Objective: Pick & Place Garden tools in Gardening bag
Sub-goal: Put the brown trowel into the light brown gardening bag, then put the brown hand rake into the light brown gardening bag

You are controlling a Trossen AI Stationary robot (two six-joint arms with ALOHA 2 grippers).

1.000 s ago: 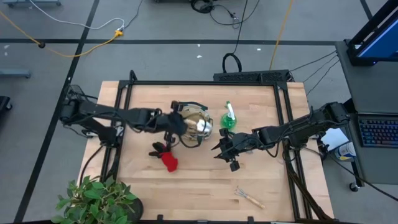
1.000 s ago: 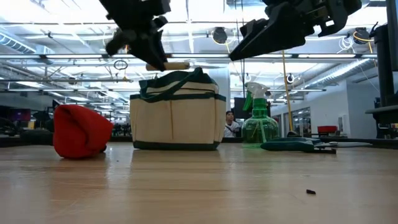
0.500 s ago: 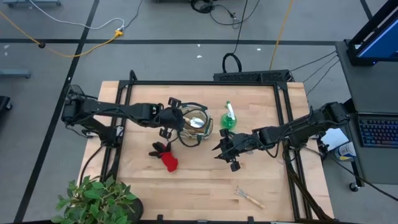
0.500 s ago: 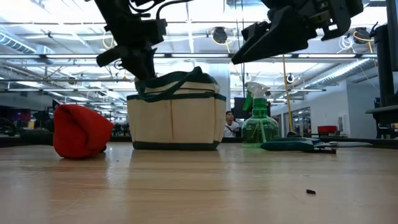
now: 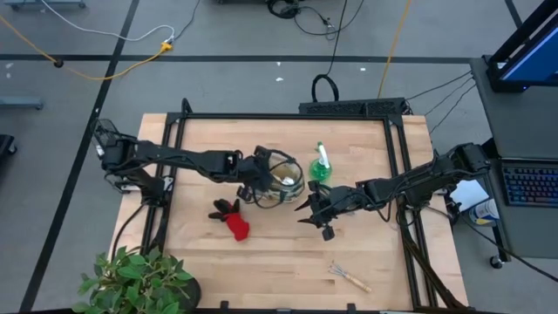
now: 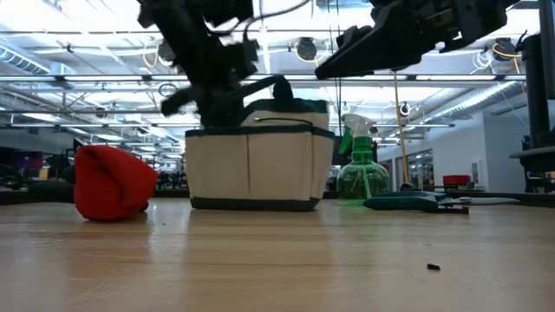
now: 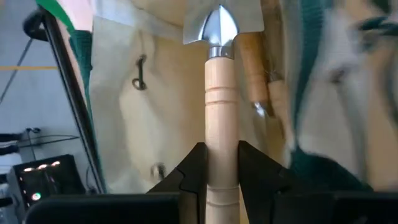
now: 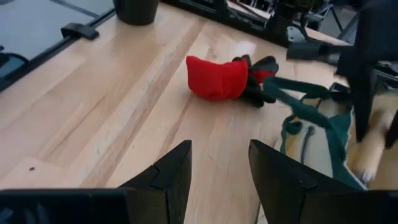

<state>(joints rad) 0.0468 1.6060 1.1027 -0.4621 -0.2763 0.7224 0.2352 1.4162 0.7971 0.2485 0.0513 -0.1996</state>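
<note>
Pale wooden table (image 5: 279, 253), gardening bag (image 6: 260, 165), open-plan room behind

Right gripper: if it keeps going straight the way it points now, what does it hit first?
Probably the red glove, lying ahead of the open right gripper on bare table. The bag sits off to one side; depth is unclear.

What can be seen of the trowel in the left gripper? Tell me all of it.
The trowel has a pale, turned wooden handle with grooves and a shiny metal neck widening toward the blade, whose far end is cut off from view. The left gripper is shut on the handle, fingers pressing both sides. The blade end points into the beige gardening bag, beside another wooden handle already inside. The high view shows it at the bag's opening.
</note>
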